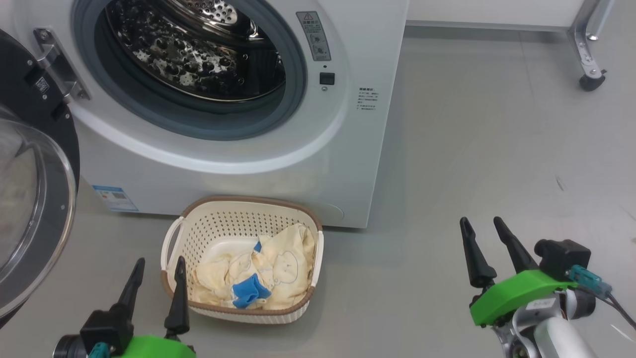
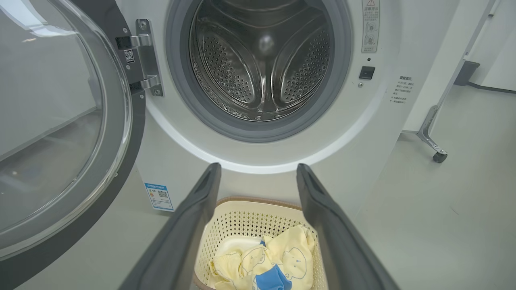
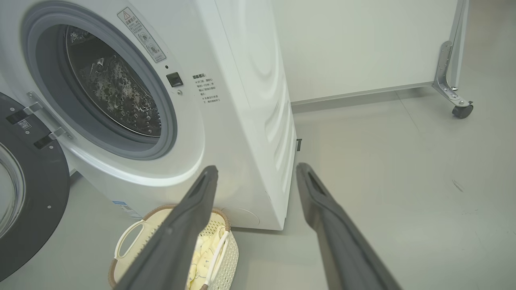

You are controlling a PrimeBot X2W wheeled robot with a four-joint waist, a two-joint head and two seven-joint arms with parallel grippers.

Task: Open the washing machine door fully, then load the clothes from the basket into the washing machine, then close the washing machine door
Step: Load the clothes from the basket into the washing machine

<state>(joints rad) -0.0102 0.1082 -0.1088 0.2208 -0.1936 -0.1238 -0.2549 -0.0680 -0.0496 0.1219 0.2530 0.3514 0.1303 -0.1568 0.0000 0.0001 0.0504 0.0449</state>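
Clearly the loading has not begun: the washing machine door (image 1: 35, 209) stands swung wide to the left, the steel drum (image 1: 198, 54) looks bare, and the clothes (image 1: 268, 271) lie heaped in the basket (image 1: 248, 201), which sits on the floor (image 1: 472, 149) just in front of the washing machine (image 1: 248, 169). Both claws are released, fingers spread and holding nothing. The main risk, as I judge it, is a poor grab. The garments are bunched together, so a pinch may lift only one piece, or trail another that drops to the floor or catches on the grey door seal (image 1: 164, 112). The basket also looks light, and a finger hooking its perforated wall or white handle (image 1: 170, 243) could drag or tip it. The open door is close to the left arm's side, and a wide swing could knock it partly closed. The left claw (image 1: 160, 261) hangs just beside the basket's left handle, with the clothes ahead of it and to its right. In the left wrist view they sit between its fingers. The right claw (image 1: 481, 220) is well apart from them, over bare floor.
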